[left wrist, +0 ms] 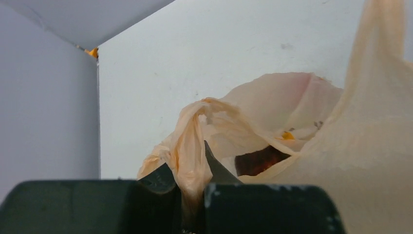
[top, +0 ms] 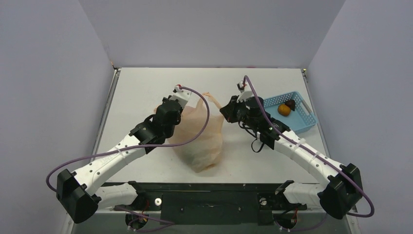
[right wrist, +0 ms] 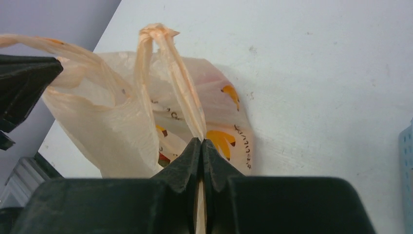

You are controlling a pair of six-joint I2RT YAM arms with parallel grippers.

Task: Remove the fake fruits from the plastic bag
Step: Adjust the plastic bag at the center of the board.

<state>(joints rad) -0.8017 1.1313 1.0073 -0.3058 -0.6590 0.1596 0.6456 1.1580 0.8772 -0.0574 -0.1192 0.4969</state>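
Fake fruits (top: 284, 109) are found in a light blue basket (top: 303, 123) well to the right of the plastic bag (top: 202, 141): an orange one and a dark maroon one (top: 290, 104), side by side. The bag is held up by its handles over the tabletop (top: 146, 87), its crinkled body sagging toward the arm bases and its mouth at the far end. Small yellow-orange bananas are printed on its side.

At the bag's far left, the left tool (left wrist: 190, 170) is clamped on a bunched loop handle (left wrist: 195, 131), the film being pinched between the dark fingers. At the bag's far right, the right tool (right wrist: 201, 146) is closed tight on the other handle (right wrist: 178, 83), a thin twisted strip that rises from between the fingertips. The mouth is held between the two tools.

Inside the bag's opening, a dark reddish shape (left wrist: 257, 161) is glimpsed from the left wrist view. It is possibly another fruit, though too little is shown to be sure.
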